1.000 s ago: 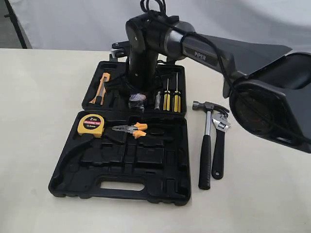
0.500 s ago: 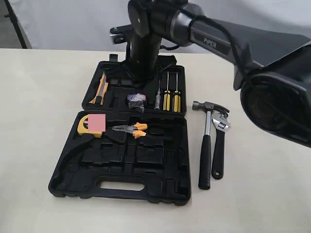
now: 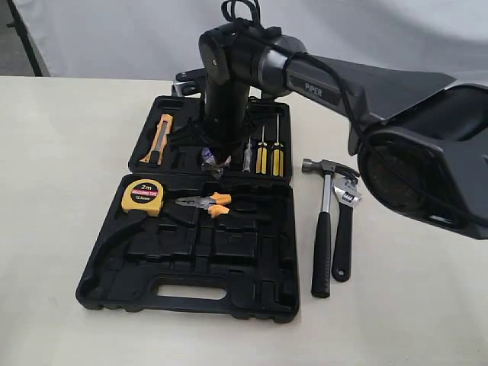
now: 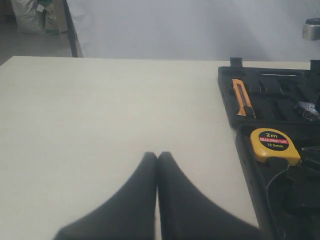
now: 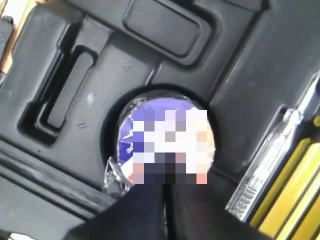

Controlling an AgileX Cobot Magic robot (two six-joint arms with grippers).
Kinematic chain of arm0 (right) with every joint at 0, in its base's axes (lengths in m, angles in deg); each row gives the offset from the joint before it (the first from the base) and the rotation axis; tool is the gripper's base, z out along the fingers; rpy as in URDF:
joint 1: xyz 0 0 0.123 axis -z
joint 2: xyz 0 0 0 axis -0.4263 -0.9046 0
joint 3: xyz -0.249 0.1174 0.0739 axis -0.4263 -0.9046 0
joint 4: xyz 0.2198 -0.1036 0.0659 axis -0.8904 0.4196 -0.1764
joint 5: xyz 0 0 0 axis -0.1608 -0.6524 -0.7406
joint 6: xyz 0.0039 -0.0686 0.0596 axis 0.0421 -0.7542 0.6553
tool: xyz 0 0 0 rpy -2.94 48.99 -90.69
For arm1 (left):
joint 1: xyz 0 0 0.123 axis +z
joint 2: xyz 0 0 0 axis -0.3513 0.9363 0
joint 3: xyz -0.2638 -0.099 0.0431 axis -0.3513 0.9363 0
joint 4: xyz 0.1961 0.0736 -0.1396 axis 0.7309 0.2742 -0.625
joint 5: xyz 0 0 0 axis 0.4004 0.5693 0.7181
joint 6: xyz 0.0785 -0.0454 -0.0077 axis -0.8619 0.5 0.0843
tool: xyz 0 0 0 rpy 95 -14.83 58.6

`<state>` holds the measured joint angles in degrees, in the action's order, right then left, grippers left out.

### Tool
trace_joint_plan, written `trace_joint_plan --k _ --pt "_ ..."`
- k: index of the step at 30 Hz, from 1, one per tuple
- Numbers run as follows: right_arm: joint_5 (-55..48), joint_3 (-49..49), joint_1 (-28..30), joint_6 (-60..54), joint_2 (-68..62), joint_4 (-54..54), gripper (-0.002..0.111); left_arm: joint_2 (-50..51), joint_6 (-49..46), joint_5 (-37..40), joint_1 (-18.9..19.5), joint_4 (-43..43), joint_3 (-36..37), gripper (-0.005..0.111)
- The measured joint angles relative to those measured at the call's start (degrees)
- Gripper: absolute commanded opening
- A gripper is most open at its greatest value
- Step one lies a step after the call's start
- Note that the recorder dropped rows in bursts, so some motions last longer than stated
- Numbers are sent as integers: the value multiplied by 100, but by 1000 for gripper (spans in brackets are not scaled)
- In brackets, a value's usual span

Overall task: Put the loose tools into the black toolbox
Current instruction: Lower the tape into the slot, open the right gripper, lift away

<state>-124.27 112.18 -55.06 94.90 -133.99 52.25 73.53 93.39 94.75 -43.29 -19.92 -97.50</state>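
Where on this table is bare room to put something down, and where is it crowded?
The table left of the toolbox is wide and bare. The strip along its handle side and the patch right of the wrench look free too. Crowded: the narrow gap between toolbox and hammer, and the toolbox half under the right end effector.

Hammer and wrench right of toolbox

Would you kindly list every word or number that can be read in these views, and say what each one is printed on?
"2m": top of the label on the yellow tape measure.
"MEASURING TAPE": red band on the same label.
"12.5mm": below that band, same label.
"PIPER": side of the right arm.
Label on the tape roll: blurred, unreadable.
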Motion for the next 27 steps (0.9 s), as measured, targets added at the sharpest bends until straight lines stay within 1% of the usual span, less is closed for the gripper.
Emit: trace_joint_plan --k 12,22,27 --pt "160 0 0 22 320 -50 0 0 0 0 0 0 0 1" --pt "254 15 -73 30 -73 -189 0 0 0 0 0 0 0 1" --pt "337 15 -73 30 67 -214 0 0 0 0 0 0 0 1"
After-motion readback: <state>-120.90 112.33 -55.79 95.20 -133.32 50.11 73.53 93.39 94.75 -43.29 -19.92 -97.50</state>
